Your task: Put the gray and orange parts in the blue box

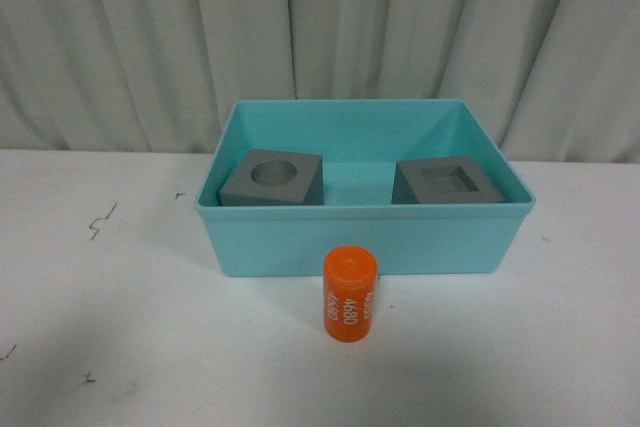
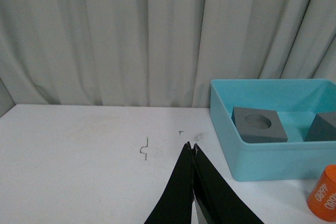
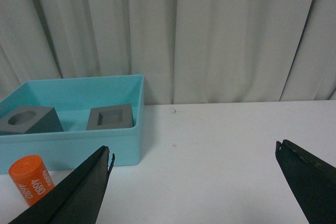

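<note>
The blue box [image 1: 365, 242] stands at the middle of the white table. Inside it lie two gray cubes: one with a round recess [image 1: 272, 179] on the left, one with a square recess [image 1: 446, 184] on the right. The orange cylinder [image 1: 349, 295] with white numerals stands upright on the table just in front of the box's near wall. Neither arm shows in the front view. My left gripper [image 2: 190, 146] is shut and empty over bare table, left of the box [image 2: 262, 153]. My right gripper [image 3: 193, 151] is wide open and empty, to the right of the box [image 3: 79, 140] and the cylinder [image 3: 30, 179].
A pale curtain [image 1: 320, 37] hangs behind the table. Small dark scuff marks [image 1: 100, 221] dot the tabletop left of the box.
</note>
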You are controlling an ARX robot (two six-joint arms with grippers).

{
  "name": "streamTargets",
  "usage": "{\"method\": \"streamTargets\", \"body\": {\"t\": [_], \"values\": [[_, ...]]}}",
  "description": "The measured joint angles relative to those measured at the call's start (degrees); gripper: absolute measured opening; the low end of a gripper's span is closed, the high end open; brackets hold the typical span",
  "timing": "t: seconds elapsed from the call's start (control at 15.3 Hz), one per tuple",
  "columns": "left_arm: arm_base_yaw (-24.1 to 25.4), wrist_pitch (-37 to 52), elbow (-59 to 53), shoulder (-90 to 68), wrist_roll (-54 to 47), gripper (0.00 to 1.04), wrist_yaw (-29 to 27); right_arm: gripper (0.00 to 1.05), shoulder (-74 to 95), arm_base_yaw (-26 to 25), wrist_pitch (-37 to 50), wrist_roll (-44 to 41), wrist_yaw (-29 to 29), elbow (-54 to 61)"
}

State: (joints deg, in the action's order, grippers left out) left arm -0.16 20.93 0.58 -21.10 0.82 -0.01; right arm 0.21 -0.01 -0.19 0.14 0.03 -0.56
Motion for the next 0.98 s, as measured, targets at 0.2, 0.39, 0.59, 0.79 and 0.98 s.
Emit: {"method": "streamTargets", "body": {"t": [0.2, 0.39, 0.59, 0.79, 0.98], "values": [[0.0, -4.5, 0.0, 4.7, 0.0, 0.02, 0.0, 0.98, 0.0, 0.0, 0.0, 0.0, 0.0, 0.0], [0.0, -7.8, 0.0, 8.1, 0.0, 0.02, 0.0, 0.98, 0.0, 0.0, 0.0, 0.0, 0.0, 0.0], [0.0, -13.4, 0.1, 12.7, 0.0, 0.02, 0.0, 0.98, 0.0, 0.0, 0.0, 0.0, 0.0, 0.0], [0.0, -20.6, 0.3, 20.7, 0.0, 0.02, -0.2, 0.98, 0.0, 0.0, 0.0, 0.0, 0.0, 0.0], [0.1, -21.1, 0.0, 20.8, 0.0, 0.18, 0.0, 0.98, 0.0, 0.0, 0.0, 0.0, 0.0, 0.0]]}}
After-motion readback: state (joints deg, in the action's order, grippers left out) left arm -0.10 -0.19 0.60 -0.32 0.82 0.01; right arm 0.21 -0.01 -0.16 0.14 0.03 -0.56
